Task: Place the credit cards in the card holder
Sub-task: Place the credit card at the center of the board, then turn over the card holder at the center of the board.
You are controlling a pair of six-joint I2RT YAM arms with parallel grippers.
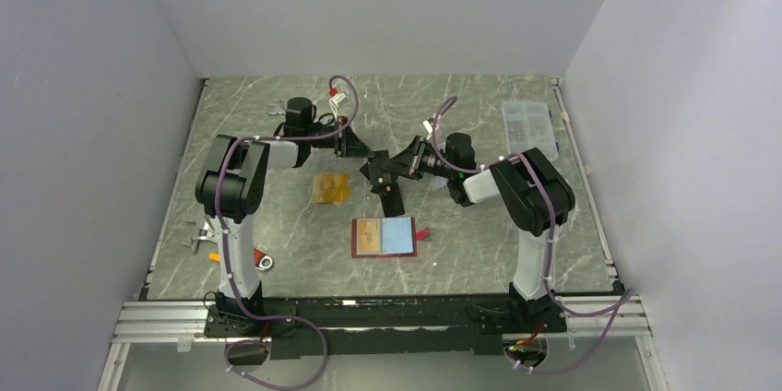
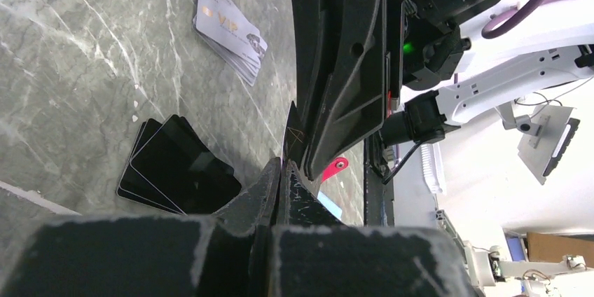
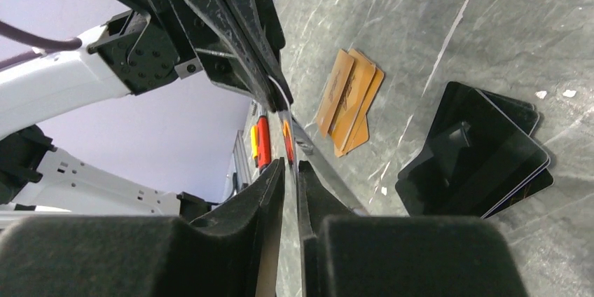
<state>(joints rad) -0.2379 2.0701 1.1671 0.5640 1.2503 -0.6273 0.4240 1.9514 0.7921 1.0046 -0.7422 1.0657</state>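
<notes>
One single card (image 2: 293, 134), dark-faced with thin gold lines, is up off the table (image 1: 277, 133), seen edge-on; the left gripper (image 2: 280, 171) has it pinched, jaws tight on its lower end; the right gripper (image 3: 291, 167) meets it from the opposite side, fingers a sliver apart either side of the card's edge, and I can't tell if they truly bite. Directly below sits the black stack (image 2: 178, 167), fanned a little; the silver-grey stack (image 2: 228, 31) lies further out, near it; the orange stack (image 3: 350, 101) is just beside the black one. The card holder (image 1: 383, 237) lies open and flat nearer the arm bases, sleeves up, apart from the stacks; a clear compartment box (image 1: 528, 125) waits far right.
</notes>
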